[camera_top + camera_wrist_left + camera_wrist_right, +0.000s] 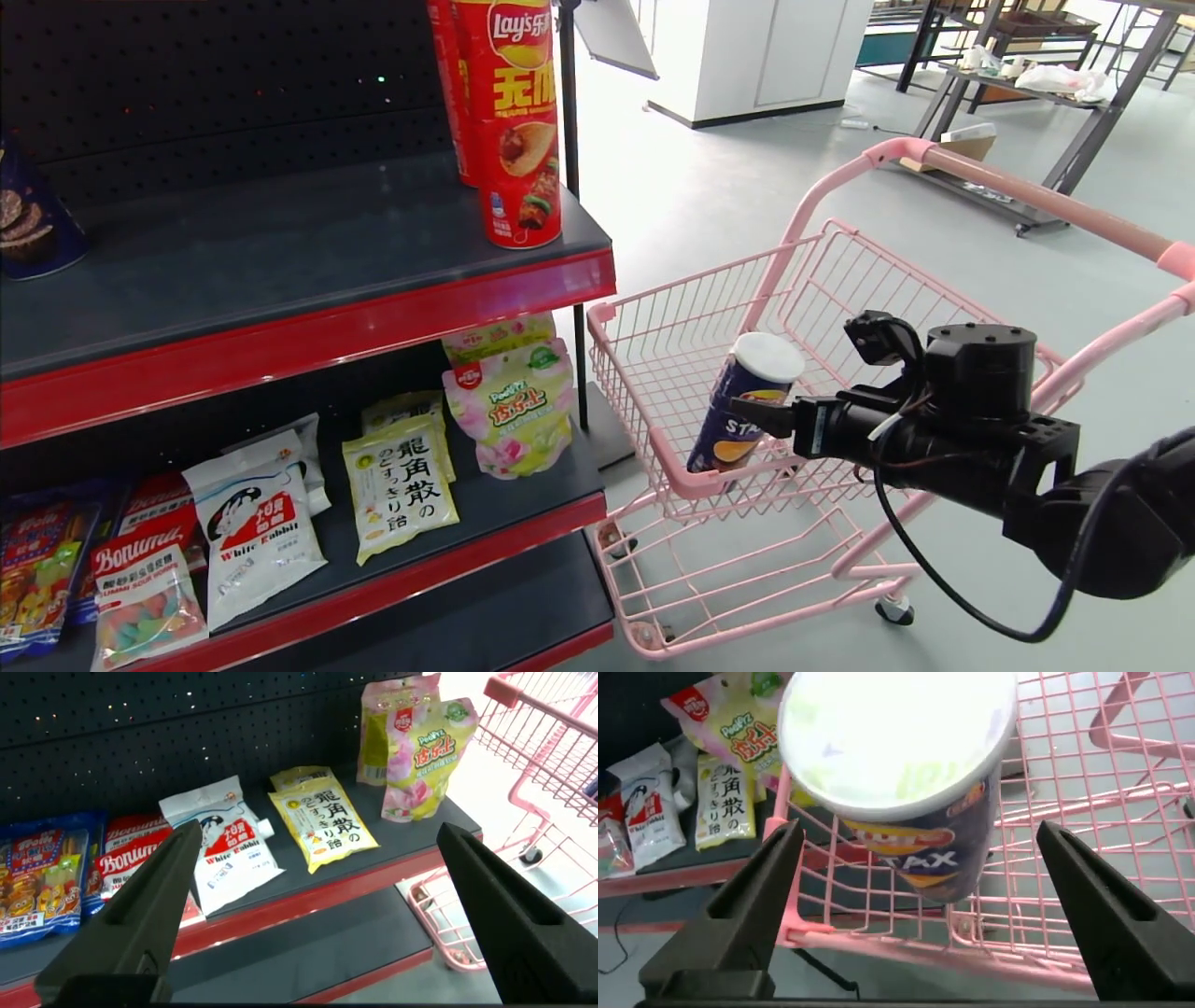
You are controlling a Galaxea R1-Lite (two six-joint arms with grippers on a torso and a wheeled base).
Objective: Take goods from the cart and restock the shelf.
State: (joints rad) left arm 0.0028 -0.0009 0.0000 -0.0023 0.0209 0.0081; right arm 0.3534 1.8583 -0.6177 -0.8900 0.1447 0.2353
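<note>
Right pincer (1127, 929) gapes wide, straddling the tilted chip can (896, 747) inside the cart (1027, 194).

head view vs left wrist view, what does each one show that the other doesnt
Head view adds: red chip cans standing on the upper shelf, and the right gripper, open, at a blue can leaning in the pink cart. Left wrist view adds: the left gripper, open and holding nothing, facing the lower shelf. Shared: the white candy bag, yellow bag and pink-green pouch on that lower shelf, plus the cart.
</note>
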